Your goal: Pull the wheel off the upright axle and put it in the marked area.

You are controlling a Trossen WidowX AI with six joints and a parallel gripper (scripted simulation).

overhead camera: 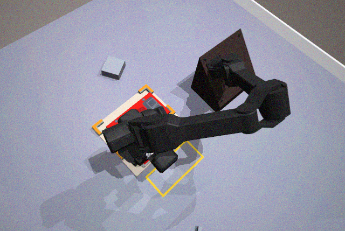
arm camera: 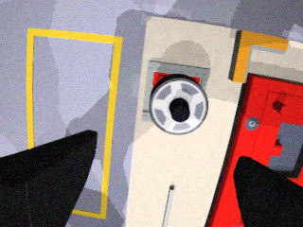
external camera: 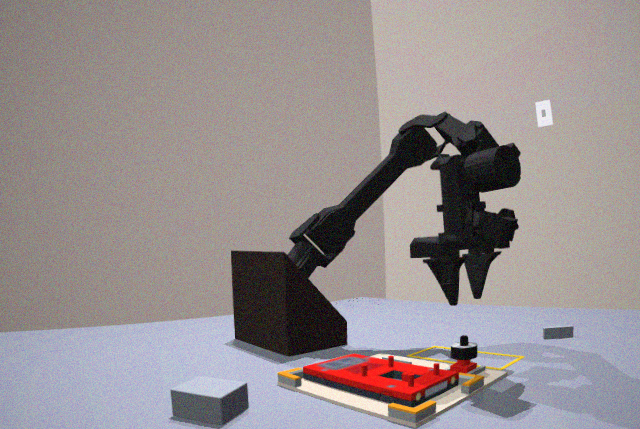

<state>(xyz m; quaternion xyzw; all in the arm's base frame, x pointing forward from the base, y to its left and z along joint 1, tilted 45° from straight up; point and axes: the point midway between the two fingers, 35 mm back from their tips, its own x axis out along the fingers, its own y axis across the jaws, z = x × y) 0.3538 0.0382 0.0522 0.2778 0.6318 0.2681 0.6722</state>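
The wheel (external camera: pixel 463 352) (arm camera: pixel 191 106), black with a pale spoked face, sits on the upright black axle (external camera: pixel 463 339) (arm camera: pixel 180 110) above a small red base (external camera: pixel 463 364). In the top view the arm mostly hides it. My gripper (external camera: pixel 465 301) (arm camera: pixel 169 154) is open and empty, pointing down well above the wheel. In the wrist view the wheel shows between and beyond the two fingertips. The marked area, a yellow outline (overhead camera: pixel 183 176) (external camera: pixel 496 354) (arm camera: pixel 114 85), lies on the table beside the board, with nothing seen inside it but shadow.
The cream board (overhead camera: pixel 122 103) (external camera: pixel 341 395) (arm camera: pixel 156 165) bears a red panel (overhead camera: pixel 139 107) (arm camera: pixel 258 137) with upright pegs, orange corner brackets (overhead camera: pixel 145 88) (external camera: pixel 412 407) (arm camera: pixel 240 57) and a thin rod (arm camera: pixel 168 205). A grey block (overhead camera: pixel 113 67) (external camera: pixel 209 398) and a smaller one (overhead camera: pixel 198 228) (external camera: pixel 558 332) stand apart.
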